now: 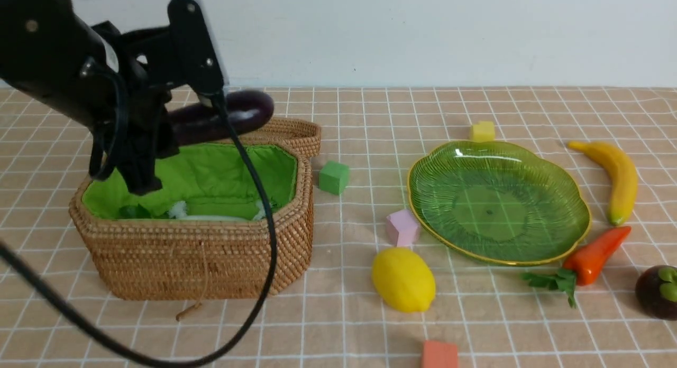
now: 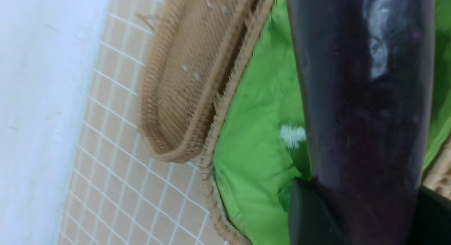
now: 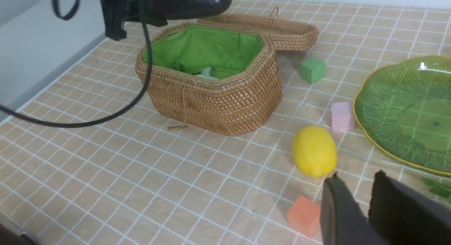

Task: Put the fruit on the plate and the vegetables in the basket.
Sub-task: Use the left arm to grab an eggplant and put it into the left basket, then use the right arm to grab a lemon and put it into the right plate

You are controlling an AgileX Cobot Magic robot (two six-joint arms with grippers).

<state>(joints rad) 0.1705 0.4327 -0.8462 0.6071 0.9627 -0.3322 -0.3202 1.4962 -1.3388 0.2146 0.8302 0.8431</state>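
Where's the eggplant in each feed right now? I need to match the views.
Front view: eggplant upper left, in the air over the basket's rear rim.
Left wrist view: eggplant close up, clamped in the left gripper, over the basket's green lining.
Right wrist view: eggplant far off, above the basket's far rim.
Shared landmark: the wicker lid behind the basket.

tabletop (image 1: 349,315): tan cloth, white grid
left: basket (image 1: 201,257), lid (image 1: 293,135) right behind it
middle: green cube (image 1: 334,177), pink cube (image 1: 402,227), lemon (image 1: 403,279), orange cube (image 1: 439,355) at near edge
right: plate (image 1: 497,199), yellow cube (image 1: 482,131) behind, banana (image 1: 616,177), carrot (image 1: 595,256), mangosteen (image 1: 658,291)
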